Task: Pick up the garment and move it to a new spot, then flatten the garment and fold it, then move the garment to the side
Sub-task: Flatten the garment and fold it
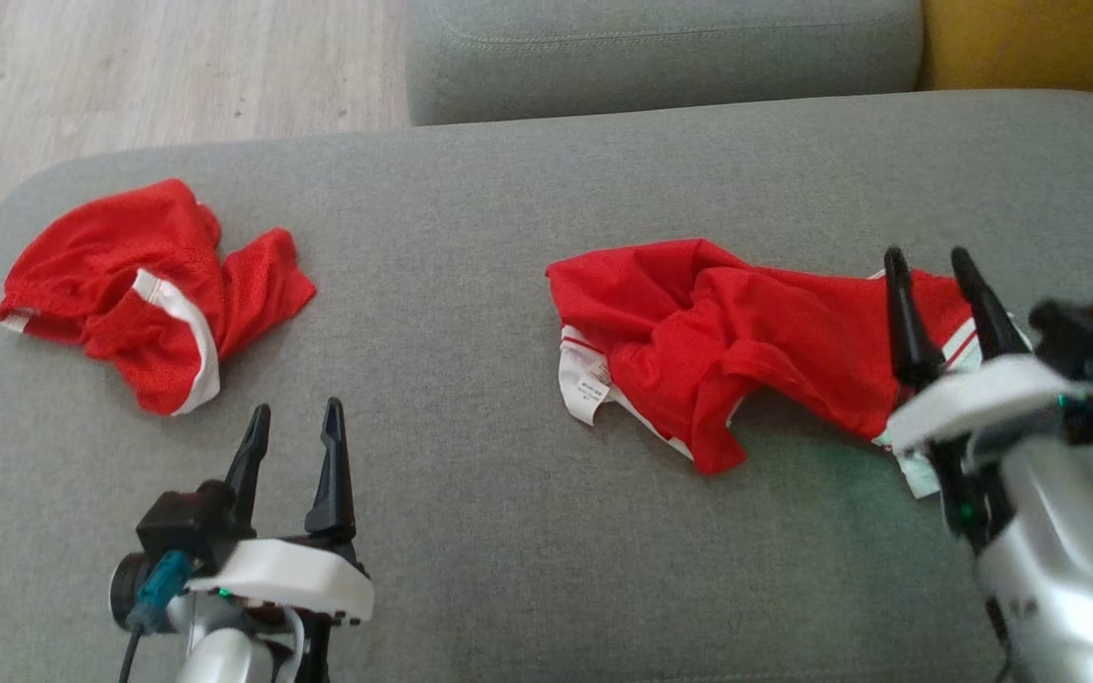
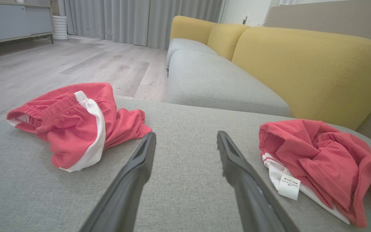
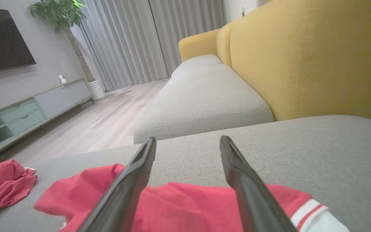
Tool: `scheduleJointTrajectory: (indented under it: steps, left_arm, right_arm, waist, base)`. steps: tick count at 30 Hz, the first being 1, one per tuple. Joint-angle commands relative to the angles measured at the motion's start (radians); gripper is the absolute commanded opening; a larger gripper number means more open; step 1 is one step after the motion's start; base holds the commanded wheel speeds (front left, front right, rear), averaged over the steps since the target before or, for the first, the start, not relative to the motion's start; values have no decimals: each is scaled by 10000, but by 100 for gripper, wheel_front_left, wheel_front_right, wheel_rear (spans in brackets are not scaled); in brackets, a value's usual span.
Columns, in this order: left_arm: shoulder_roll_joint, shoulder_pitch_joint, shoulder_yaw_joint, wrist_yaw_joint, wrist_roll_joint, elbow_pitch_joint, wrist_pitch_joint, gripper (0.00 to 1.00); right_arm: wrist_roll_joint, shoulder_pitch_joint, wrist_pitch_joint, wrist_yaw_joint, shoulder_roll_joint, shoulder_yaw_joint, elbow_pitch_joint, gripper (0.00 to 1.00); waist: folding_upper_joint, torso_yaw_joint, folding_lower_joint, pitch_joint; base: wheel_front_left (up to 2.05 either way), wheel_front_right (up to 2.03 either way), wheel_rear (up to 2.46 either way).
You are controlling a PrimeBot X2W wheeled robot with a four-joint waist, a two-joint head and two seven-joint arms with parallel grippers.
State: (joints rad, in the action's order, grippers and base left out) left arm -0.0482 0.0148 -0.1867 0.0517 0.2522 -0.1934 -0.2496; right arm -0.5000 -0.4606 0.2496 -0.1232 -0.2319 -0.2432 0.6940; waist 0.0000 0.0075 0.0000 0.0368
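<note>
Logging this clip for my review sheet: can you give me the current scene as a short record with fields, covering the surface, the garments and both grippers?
surface: grey cushion, yellow backrest behind
left garment: red with white stripe, crumpled, near cushion's left edge
right garment: red with white trim, crumpled, white label at its left end
left gripper: open, above bare cushion between the garments
right gripper: open, over the right garment's right end; contact unclear
folding: not yet begun
</note>
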Motion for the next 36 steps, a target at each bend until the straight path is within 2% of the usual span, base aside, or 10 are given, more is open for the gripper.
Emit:
scheduleJointTrajectory:
  steps: [1,7,14,17,21,27,31,36]
  left_arm:
    - [-20,328,283,-52,40,373,-122,100]
    - [-20,277,350,-102,-1,387,-122,100]
    - [-20,450,-38,-494,234,50,-122,100]
    - [-20,794,-674,-828,1237,-425,332,100]
    - [-20,1685,-1837,-1180,2887,-921,2008,100]
    - [-20,3410,-3188,-1220,5335,-2016,3939,100]
    - [-20,4331,-3733,-1174,6690,-3133,4638,100]
    - [-20,5173,-4255,-1261,7951,-4248,4537,100]
  right_arm:
    - [131,-79,115,-75,-14,-42,-542,100]
    - [324,2212,119,-75,235,378,-3431,100]
    - [417,3009,121,-75,229,258,-4210,100]
    - [433,3006,121,-75,221,291,-4247,100]
    - [506,2892,121,-75,158,448,-4297,100]
    - [549,2571,121,-75,133,541,-4396,100]
    - [533,2378,121,-75,178,506,-4480,100]
    - [540,2301,121,-75,206,584,-4486,100]
  waist:
    - [0,-9,0,-14]
    - [0,-104,0,-87]
    - [0,-452,0,-61]
    - [0,-615,0,-15]
    - [0,-863,0,200]
    - [0,-1488,0,710]
    - [0,-1991,0,1037]
    - [0,-2373,0,1238]
  base:
    - [0,0,0]
    - [0,0,0]
    - [0,0,0]
    - [0,0,0]
    - [0,0,0]
    - [0,0,0]
    - [0,0,0]
    - [0,0,0]
